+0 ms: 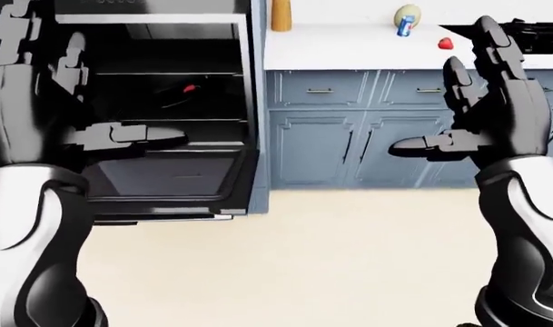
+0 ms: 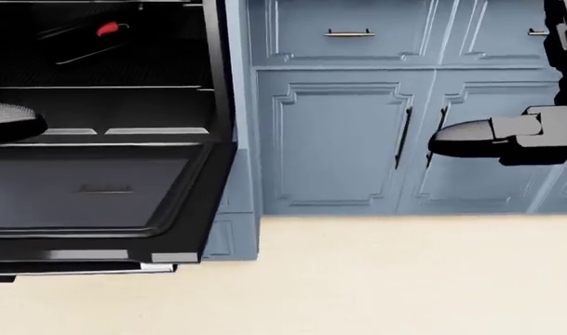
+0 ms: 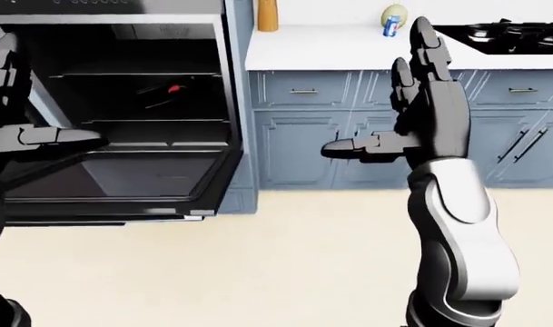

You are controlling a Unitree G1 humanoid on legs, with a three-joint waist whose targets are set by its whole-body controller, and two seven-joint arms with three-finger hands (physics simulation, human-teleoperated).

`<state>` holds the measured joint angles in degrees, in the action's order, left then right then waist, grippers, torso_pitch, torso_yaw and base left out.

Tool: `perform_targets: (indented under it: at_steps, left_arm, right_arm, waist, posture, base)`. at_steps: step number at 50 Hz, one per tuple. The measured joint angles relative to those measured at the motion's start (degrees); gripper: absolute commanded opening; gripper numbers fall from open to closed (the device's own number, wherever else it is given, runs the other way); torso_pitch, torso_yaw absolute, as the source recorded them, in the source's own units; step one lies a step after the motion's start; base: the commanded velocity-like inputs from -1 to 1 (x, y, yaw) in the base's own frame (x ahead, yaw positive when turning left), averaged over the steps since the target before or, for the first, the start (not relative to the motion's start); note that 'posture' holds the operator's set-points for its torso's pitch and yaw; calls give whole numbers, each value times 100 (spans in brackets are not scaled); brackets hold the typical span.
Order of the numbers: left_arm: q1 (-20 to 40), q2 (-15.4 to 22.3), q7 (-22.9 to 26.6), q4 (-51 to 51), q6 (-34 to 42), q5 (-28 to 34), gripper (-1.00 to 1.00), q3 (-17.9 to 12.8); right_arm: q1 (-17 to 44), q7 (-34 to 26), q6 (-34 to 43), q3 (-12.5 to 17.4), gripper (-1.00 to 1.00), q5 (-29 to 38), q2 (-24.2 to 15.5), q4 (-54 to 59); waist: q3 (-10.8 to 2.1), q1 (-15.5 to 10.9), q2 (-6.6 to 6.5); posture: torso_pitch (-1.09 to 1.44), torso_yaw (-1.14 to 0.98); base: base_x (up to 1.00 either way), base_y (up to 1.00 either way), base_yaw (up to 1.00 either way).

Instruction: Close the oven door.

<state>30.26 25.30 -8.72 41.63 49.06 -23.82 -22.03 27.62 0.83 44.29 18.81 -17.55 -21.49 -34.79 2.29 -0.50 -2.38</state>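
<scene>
The black oven (image 1: 167,88) stands open at the left of the left-eye view. Its door (image 1: 167,178) hangs down flat, with the handle edge (image 2: 78,269) along the bottom in the head view. A red-tipped item (image 1: 190,88) lies on a rack inside. My left hand (image 1: 49,102) is raised in front of the oven cavity, above the door, with its fingers spread and holding nothing. My right hand (image 3: 399,102) is raised at the right, open and empty, in front of the blue cabinets and apart from the oven.
Blue cabinet doors and drawers (image 2: 339,139) run to the right of the oven. On the white counter (image 1: 348,44) stand an orange bottle (image 1: 280,15), a can (image 1: 404,26) and a small red thing (image 1: 446,43). A black stove (image 3: 503,34) sits farther right. Pale floor (image 2: 376,279) lies below.
</scene>
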Motion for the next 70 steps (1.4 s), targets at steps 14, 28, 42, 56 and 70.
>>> perform_targets:
  at_steps: [14,28,42,56,70]
  left_arm:
    - [113,71,-38,-62,140,-174,100,52]
    - [193,186,-132,32,51,-246,100,-56]
    - [305,322,-318,-16,198,-496,100,-74]
    - [263,370,-326,-71,210,-562,100,-35]
    - [224,413,-367,-106,175,-518,100,-164]
  right_arm:
    - [91,125,71,152,100,-89,-91,136]
    - [150,262,-61,169,100,-286,-149,-26]
    - [424,675,60,148,100,-339,-301,296]
    - [380,984,-4,322,100,-462,-285,522]
    - [354,1003,4,159,100,-894,-394,280]
  waist:
    - [46,176,335]
    - [227,-127,278]
    - [12,50,225]
    - [72,28,218]
    - [172,-344,320]
  posture:
    - [0,0]
    - [0,0]
    - [0,0]
    - [0,0]
    - [0,0]
  base:
    - [52,-8,0]
    - [7,-13,0]
    - [0,0,0]
    - [0,0,8]
    - [0,0,100]
